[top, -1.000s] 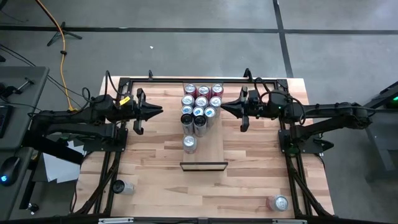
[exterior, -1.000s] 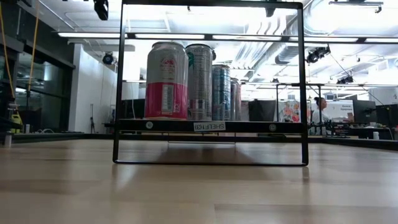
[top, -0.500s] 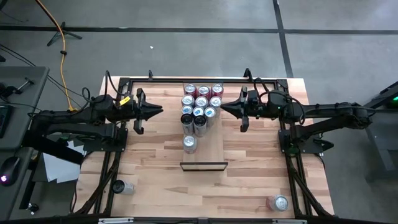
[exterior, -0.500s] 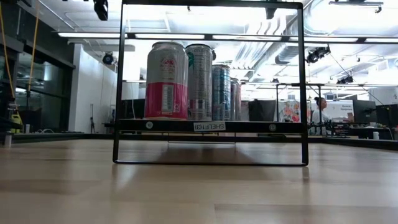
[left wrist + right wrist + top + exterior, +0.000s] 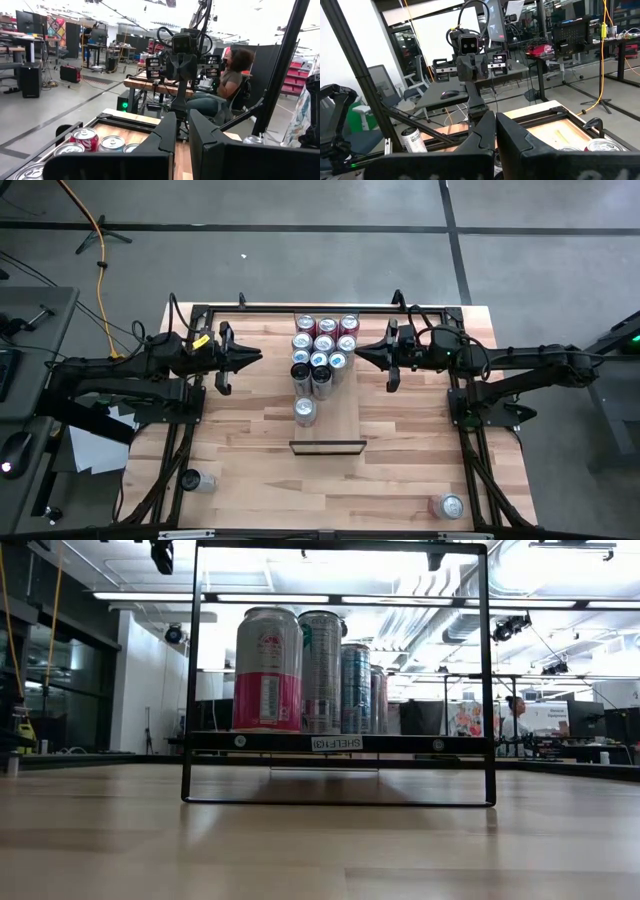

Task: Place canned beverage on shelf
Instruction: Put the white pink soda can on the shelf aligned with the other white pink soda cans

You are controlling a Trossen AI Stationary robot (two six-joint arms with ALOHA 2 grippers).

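Wood shelf (image 5: pixel 327 398) is part filled; two cans (image 5: pixel 198 480) wait at your table's near corners, so both grippers (image 5: pixel 254 358), closed and empty, flank it.

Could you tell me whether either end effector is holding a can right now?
No; in the high view the left end effector and right end effector hang shut and empty on either side of the cans on the shelf.

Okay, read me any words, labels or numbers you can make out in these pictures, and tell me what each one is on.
"SHELF" followed by a character or two I can't make out: small white label on the front edge of the shelf.
Pink can: printed panel, too small to read.
Silver can beside it: markings too blurred to read.
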